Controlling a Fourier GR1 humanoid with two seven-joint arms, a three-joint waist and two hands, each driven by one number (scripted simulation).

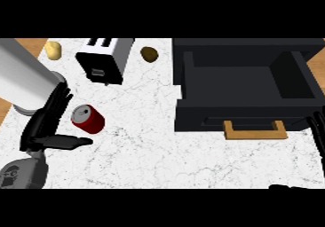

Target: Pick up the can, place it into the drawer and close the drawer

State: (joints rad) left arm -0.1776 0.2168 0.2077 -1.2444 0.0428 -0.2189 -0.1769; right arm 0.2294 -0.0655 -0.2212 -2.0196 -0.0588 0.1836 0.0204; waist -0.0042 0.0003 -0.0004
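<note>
Nothing is done yet, by the look of it. The can stands on the counter at left, beside the left hand, whose fingers are straight and grasp nothing. The drawer stands open, far right. The right hand rests open at the right edge.

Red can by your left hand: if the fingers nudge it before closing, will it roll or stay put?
The red can seems to stand upright on the marble counter, so a nudge would probably slide or tip it. Its smooth round wall may slip against the open left hand. It looks rigid, unlikely to deform.
</note>
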